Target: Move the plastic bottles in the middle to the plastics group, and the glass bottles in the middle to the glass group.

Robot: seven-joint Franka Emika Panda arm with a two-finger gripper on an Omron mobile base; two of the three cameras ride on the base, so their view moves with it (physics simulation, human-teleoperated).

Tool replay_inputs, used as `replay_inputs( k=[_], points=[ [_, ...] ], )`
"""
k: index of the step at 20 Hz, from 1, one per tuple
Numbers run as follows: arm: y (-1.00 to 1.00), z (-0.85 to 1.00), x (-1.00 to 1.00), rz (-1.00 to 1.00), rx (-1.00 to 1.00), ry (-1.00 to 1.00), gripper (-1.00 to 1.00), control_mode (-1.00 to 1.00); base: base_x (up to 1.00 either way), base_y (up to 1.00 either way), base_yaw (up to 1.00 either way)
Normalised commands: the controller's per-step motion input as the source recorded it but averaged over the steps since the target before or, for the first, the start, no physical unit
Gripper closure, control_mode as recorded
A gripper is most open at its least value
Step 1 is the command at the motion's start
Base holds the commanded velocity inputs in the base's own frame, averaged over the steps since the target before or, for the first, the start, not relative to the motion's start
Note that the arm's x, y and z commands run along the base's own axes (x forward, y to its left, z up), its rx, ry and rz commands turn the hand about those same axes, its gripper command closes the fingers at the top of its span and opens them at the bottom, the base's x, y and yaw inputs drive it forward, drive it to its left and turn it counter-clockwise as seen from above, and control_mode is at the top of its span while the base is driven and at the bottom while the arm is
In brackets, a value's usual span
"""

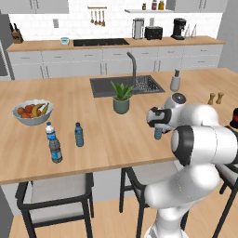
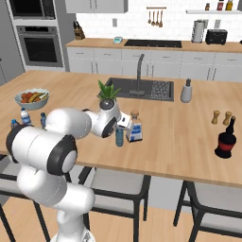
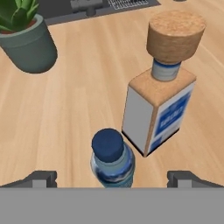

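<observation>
A small blue-capped plastic bottle (image 3: 110,161) stands on the island counter, and from above it sits between my gripper's (image 3: 113,177) two open finger tips without being gripped. The same plastic bottle (image 1: 158,134) (image 2: 119,137) is just under the hand (image 1: 158,118) in both base views. Right beside it stands a square glass bottle (image 3: 159,103) (image 2: 135,127) with a cork stopper and a blue label. The plastics group (image 1: 56,142) of three blue-capped bottles stands at the counter's left, near the front edge. A dark glass bottle (image 2: 226,140) with a red label stands far right.
A potted plant (image 3: 28,48) (image 1: 122,98) stands just behind the bottles, in front of the sink (image 1: 104,86). A fruit bowl (image 1: 32,112) sits behind the plastics group. Wooden shakers (image 2: 221,117) and a soap dispenser (image 2: 186,90) stand to the right. Chairs line the front edge.
</observation>
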Motion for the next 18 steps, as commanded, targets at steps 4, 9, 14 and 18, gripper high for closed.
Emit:
replay_inputs(
  k=[4,9,14,18],
  points=[
    [0.0,-0.12,0.12,0.0,0.0,0.0,-1.0,-1.0,0.0,0.0,0.0],
    [0.0,-0.14,0.09,0.0,0.0,0.0,-1.0,-1.0,0.0,0.0,0.0],
    [0.0,-0.11,0.07,0.0,0.0,0.0,-1.0,-1.0,0.0,0.0,0.0],
    [0.0,-0.04,0.09,0.0,0.0,0.0,-1.0,-1.0,0.0,0.0,0.0]
  ],
)
